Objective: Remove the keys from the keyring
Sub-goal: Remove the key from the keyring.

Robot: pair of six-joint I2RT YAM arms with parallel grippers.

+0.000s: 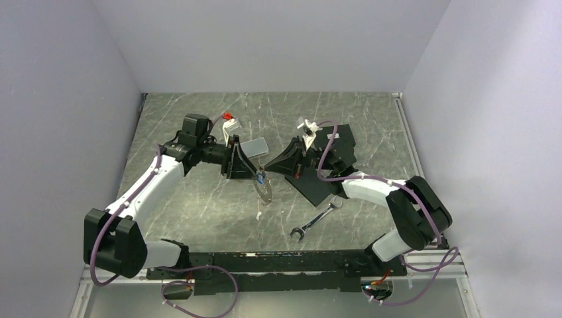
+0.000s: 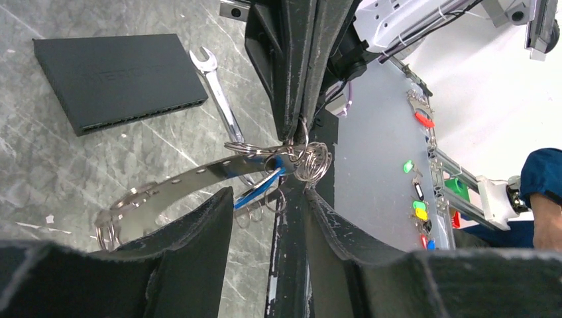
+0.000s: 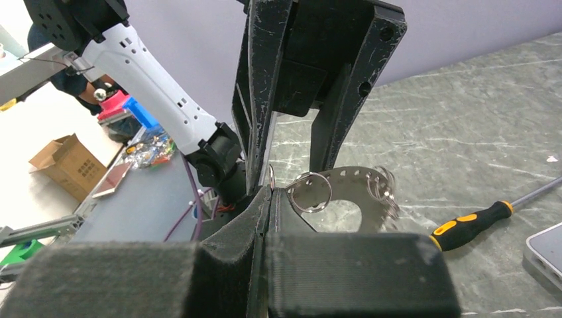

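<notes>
Plainly the right gripper (image 3: 265, 199) is pressed together on one end of the keyring (image 2: 192, 177), held aloft between the arms. The left gripper (image 2: 268, 199), spread part way (clamping nothing I can make out), meets it nose to nose. The keyring's curved length trails sideways past one left finger.

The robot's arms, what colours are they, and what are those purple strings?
Both the left arm and right arm have white tube-like links with chunky black joints. The purple strings are cables that run along each arm. The jaws are black and wedge-shaped, with scuffed flat faces.
</notes>
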